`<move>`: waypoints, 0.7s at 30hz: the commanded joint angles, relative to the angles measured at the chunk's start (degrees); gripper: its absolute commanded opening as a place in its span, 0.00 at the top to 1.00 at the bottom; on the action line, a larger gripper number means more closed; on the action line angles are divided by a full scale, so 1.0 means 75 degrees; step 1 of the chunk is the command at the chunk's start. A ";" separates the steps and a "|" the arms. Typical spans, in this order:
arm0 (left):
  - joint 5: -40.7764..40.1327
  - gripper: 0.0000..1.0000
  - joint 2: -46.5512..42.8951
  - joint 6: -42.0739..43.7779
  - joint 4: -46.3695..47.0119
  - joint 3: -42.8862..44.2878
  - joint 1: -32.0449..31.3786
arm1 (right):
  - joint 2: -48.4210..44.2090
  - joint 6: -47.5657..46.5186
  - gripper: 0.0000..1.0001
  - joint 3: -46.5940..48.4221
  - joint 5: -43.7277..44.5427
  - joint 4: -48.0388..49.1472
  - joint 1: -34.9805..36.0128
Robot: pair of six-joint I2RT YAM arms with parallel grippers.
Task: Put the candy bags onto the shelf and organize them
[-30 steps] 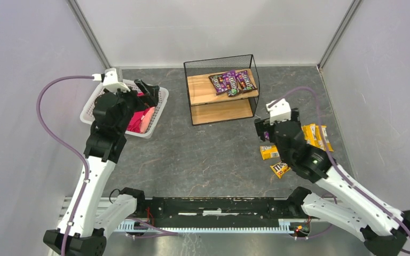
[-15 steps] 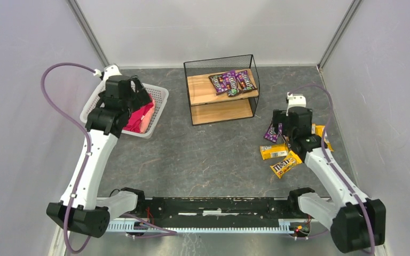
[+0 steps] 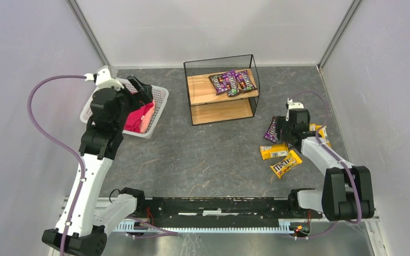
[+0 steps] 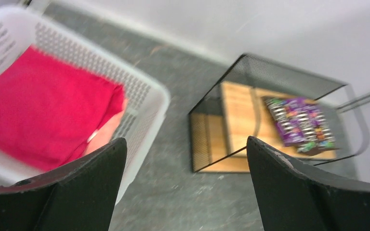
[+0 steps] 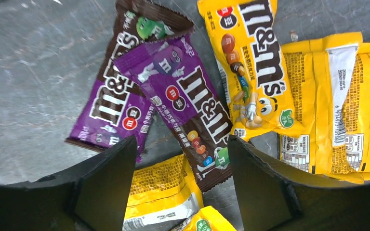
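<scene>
Hovering over loose candy bags (image 3: 277, 152) by the tabletop's (image 3: 213, 154) right edge, right gripper (image 5: 180, 147) has fingers spread either side of a purple bag (image 5: 192, 101); more purple ones (image 3: 233, 81) sit on the shelf's (image 3: 205, 90) top board; left gripper's (image 4: 185, 140) spread wide, empty.

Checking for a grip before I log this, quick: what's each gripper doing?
Left gripper: open, holding nothing.
Right gripper: open, holding nothing, jaws either side of a glossy dark purple candy bag lying on the table.

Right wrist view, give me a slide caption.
Right gripper, open, above overlapping purple candy bags beside yellow candy bags on the table.
</scene>
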 commanded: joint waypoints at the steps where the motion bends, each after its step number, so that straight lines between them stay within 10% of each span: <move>1: 0.1262 0.00 -0.0097 0.0318 0.2134 0.0176 0.0017 | 0.0420 -0.0356 0.27 -0.0078 0.1086 0.0357 0.0396; 21: 0.1963 0.00 0.0306 0.0981 0.2918 0.0014 0.0028 | 0.1843 -0.0750 0.48 0.0323 0.3096 0.0792 0.1361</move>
